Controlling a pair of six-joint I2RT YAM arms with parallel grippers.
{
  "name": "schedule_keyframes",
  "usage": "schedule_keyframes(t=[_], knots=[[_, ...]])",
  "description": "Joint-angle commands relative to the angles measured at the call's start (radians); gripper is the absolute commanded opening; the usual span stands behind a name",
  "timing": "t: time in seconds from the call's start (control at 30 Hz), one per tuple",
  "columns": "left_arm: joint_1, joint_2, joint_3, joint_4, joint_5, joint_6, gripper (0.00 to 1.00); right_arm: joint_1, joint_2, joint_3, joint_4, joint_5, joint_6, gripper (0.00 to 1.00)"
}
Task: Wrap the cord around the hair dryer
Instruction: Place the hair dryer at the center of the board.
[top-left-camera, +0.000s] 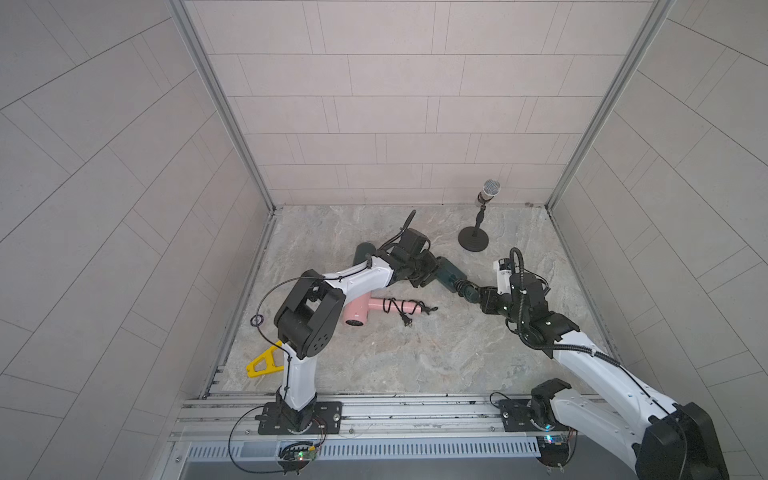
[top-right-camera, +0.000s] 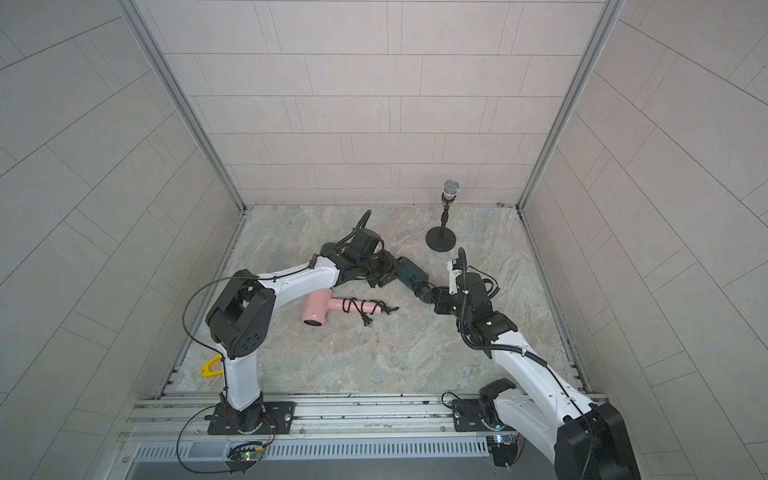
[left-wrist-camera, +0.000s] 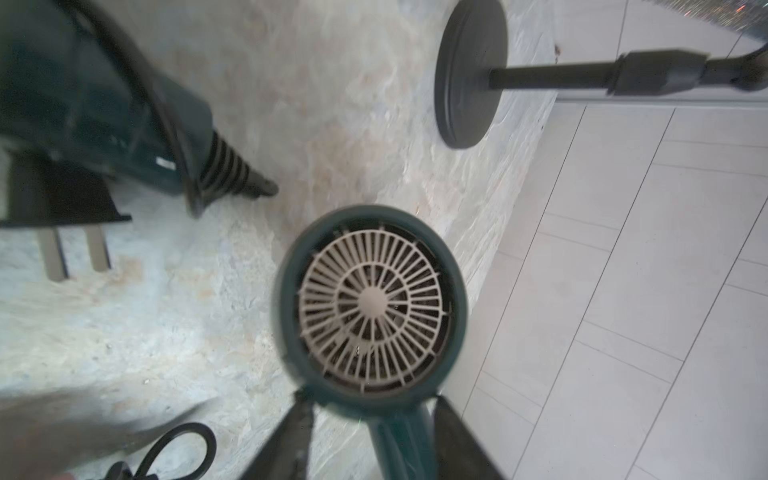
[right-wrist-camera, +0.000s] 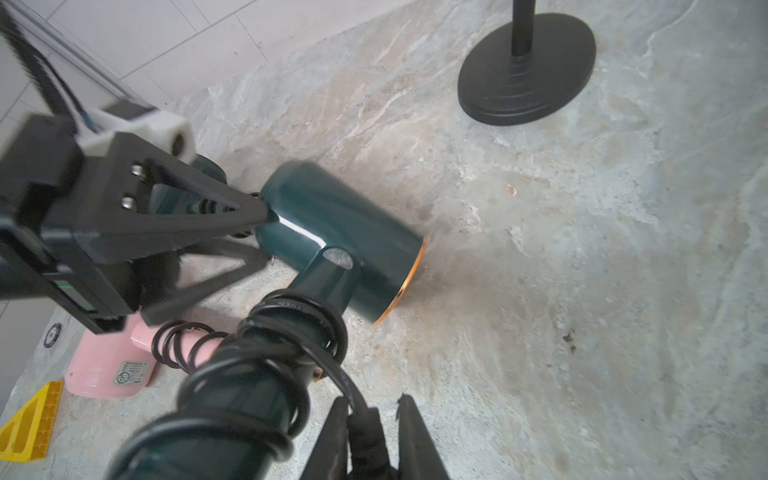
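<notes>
Pale grey tiled walls (top-left-camera: 395, 104) closed in three sides, meeting at aluminium corner posts (top-left-camera: 224, 108). The marbled grey-beige surface (top-left-camera: 374, 357) lay under soft, even light (shadows were faint). A black microphone stand (top-left-camera: 473, 241) stood beyond the right tool (top-left-camera: 461, 289), close to the back wall.

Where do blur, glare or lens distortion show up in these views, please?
Left wrist view: green hair dryer sharp, plug soft. Right wrist view: a glare streak on its barrel, left gripper slightly smeared, cord near the lens soft. Both top views: wall tiles look straight, light even.
</notes>
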Motion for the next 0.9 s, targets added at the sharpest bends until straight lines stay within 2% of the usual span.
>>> schedule_keyframes(t=[0.0, 0.23, 0.33, 0.43, 0.57, 0.63, 0.7, 0.73, 0.87], knots=[[0.025, 0.059, 0.061, -0.150, -0.045, 0.043, 0.00, -0.020, 0.020, -0.027, -0.057, 0.061, 0.024, 0.00], [0.019, 0.116, 0.159, -0.216, -0.047, 0.082, 0.01, -0.112, 0.126, -0.034, -0.021, 0.019, 0.011, 0.00], [0.016, 0.097, 0.164, -0.216, -0.066, 0.115, 0.08, -0.129, 0.156, -0.030, -0.013, 0.002, -0.004, 0.00], [0.011, 0.078, 0.203, -0.258, -0.092, 0.232, 0.24, -0.153, 0.186, -0.021, -0.019, -0.028, -0.010, 0.00], [-0.001, 0.048, 0.241, -0.320, -0.135, 0.413, 0.61, -0.177, 0.234, 0.016, -0.067, -0.061, -0.020, 0.00], [-0.006, 0.029, 0.243, -0.341, -0.157, 0.474, 0.71, -0.181, 0.254, 0.036, -0.101, -0.060, -0.021, 0.02], [-0.006, 0.006, 0.230, -0.345, -0.173, 0.513, 0.78, -0.182, 0.268, 0.052, -0.131, -0.055, -0.017, 0.11], [-0.006, -0.007, 0.222, -0.345, -0.178, 0.530, 0.80, -0.185, 0.270, 0.063, -0.153, -0.057, -0.016, 0.21], [-0.006, -0.071, 0.172, -0.344, -0.214, 0.586, 0.83, -0.185, 0.255, 0.161, -0.290, -0.065, -0.036, 0.39]])
